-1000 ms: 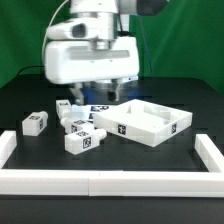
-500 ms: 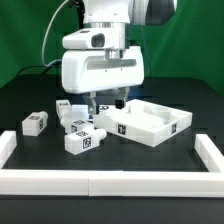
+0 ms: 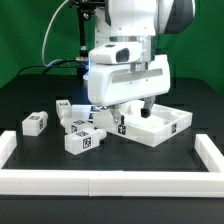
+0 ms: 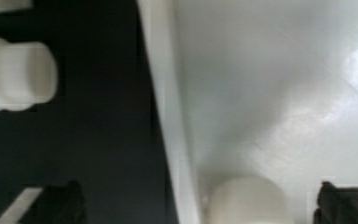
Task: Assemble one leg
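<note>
4 small white blocks on the black counter (image 3: 40, 150), all toward the exterior view's left. The front leg (image 3: 84, 141) sits closest to the counter's near edge, with the middle leg (image 3: 78, 125) just beside it, maybe touching, I can't tell. The back leg (image 3: 65, 106) is behind those 2, and the outlying leg (image 3: 34, 122) stands apart, nearest the counter's left edge.

These look like stiff, light blocks that won't crush. Their smooth faces could slide in a pinch. My read is to take one across its 2 long flat sides at mid-length. The outlying leg gives the fingers the most room, while the front pair are crowded.

The hand (image 3: 133, 108) is close to them. It's spread wide and carrying nothing, hanging over the tray-like piece (image 3: 140, 132) toward the exterior view's right. In the wrist view the hand (image 4: 202, 203) straddles the tray-like piece's rim (image 4: 163, 100), with dark fingertips (image 4: 51, 205) at either side and no part between them.

Plenty is hidden. The arm's casing covers the tray-like piece's rear wall and the counter behind it. The tags are too small to read. No leg shows which end joins. The white rounded shape (image 4: 7, 75) in the wrist view is blurred; it may be a leg, I can't say. A white rail (image 3: 100, 182) fences the near edge.
</note>
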